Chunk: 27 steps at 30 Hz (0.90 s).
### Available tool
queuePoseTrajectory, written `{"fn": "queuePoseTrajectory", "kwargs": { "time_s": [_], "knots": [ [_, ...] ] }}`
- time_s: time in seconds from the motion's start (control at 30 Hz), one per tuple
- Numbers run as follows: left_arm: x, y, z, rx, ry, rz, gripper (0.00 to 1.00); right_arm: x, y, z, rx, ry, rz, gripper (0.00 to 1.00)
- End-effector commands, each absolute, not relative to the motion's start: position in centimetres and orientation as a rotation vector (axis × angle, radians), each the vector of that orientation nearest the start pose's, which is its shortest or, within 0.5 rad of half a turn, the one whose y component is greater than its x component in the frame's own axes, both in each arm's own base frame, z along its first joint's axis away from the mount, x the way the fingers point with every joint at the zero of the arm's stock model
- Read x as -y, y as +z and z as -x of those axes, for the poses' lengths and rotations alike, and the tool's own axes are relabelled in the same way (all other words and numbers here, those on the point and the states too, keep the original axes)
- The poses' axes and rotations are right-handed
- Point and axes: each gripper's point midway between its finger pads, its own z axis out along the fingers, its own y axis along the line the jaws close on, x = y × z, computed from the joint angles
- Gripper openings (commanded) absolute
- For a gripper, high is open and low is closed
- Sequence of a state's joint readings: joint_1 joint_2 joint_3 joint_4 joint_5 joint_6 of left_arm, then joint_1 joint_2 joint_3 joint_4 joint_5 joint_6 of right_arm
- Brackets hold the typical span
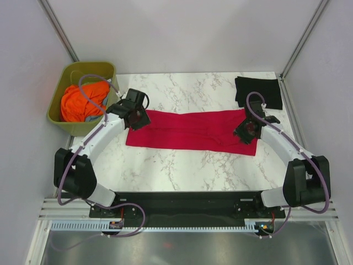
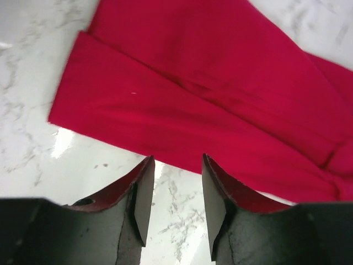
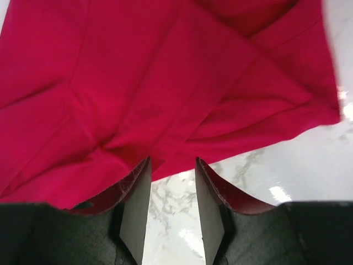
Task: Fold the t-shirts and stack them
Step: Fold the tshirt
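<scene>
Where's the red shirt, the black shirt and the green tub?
red shirt [image 1: 190, 130]: top view, middle of the table.
black shirt [image 1: 258, 91]: top view, far right corner of the table.
green tub [image 1: 91, 65]: top view, far rim.

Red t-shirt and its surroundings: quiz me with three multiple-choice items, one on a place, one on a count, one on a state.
1. Where does the black t-shirt lie?
A) far right corner of the table
B) near left corner
C) the table's middle

2. How many t-shirts lie on the table?
A) one
B) two
C) four

3. The left gripper is:
A) shut on cloth
B) open, holding nothing
C) out of view

Answers:
1 A: it sits folded by the far right edge.
2 B: the red t-shirt and the black one.
3 B: bare marble shows between its parted fingers.
</scene>
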<state>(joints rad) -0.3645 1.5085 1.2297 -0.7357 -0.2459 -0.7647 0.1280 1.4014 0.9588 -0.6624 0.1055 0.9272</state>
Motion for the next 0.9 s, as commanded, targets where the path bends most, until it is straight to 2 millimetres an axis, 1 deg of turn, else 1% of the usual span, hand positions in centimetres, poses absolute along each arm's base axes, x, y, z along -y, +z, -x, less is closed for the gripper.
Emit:
{"fn": "queuePoseTrajectory", "kwargs": {
  "time_s": [0.0,0.03,0.07,0.1,0.17,0.2,0.23,0.27,0.3,0.33,0.37,0.43,0.63,0.8,0.87],
  "knots": [
    [15.6,16.3,-33.9,-2.430,-0.421,0.264,0.50,-9.1,9.4,-31.5,-2.373,0.390,-1.219,0.46],
    [16.0,16.5,-33.8,-2.412,-0.453,0.238,0.55,-10.1,9.2,-31.2,-2.381,0.415,-1.236,0.46],
    [16.9,16.7,-33.5,-2.400,-0.520,0.199,0.56,-10.6,8.5,-30.7,-2.395,0.426,-1.261,0.47],
    [16.7,16.4,-33.0,-2.401,-0.526,0.194,0.57,-11.0,8.3,-30.6,-2.377,0.444,-1.321,0.47],
    [16.6,16.0,-32.8,-2.403,-0.523,0.183,0.57,-12.1,7.3,-29.7,-2.395,0.449,-1.343,0.48],
    [16.5,15.4,-32.6,-2.418,-0.514,0.179,0.57,-12.4,7.3,-30.0,-2.370,0.460,-1.372,0.48],
    [16.5,15.2,-32.6,-2.423,-0.511,0.172,0.57,-12.9,6.9,-29.8,-2.381,0.453,-1.369,0.48],
    [16.5,15.1,-32.5,-2.424,-0.509,0.168,0.57,-13.0,6.6,-29.7,-2.379,0.442,-1.379,0.48],
    [16.5,14.8,-32.5,-2.432,-0.508,0.169,0.57,-13.3,6.6,-30.0,-2.368,0.459,-1.391,0.48],
    [16.6,14.8,-32.5,-2.431,-0.511,0.165,0.57,-13.6,6.1,-30.0,-2.379,0.461,-1.395,0.48],
    [16.6,14.8,-32.5,-2.430,-0.514,0.165,0.57,-13.8,6.0,-30.2,-2.376,0.472,-1.399,0.49],
    [16.6,14.9,-32.5,-2.421,-0.517,0.162,0.57,-14.0,5.7,-30.3,-2.373,0.465,-1.420,0.48],
    [16.5,15.7,-32.6,-2.395,-0.513,0.145,0.55,-13.5,4.9,-30.3,-2.322,0.428,-1.486,0.48],
    [16.4,15.9,-32.6,-2.384,-0.509,0.141,0.54,-13.2,4.7,-31.3,-2.284,0.409,-1.498,0.47],
    [16.4,16.0,-32.6,-2.383,-0.510,0.141,0.53,-13.3,4.8,-31.9,-2.274,0.418,-1.494,0.45]
  ]
}}
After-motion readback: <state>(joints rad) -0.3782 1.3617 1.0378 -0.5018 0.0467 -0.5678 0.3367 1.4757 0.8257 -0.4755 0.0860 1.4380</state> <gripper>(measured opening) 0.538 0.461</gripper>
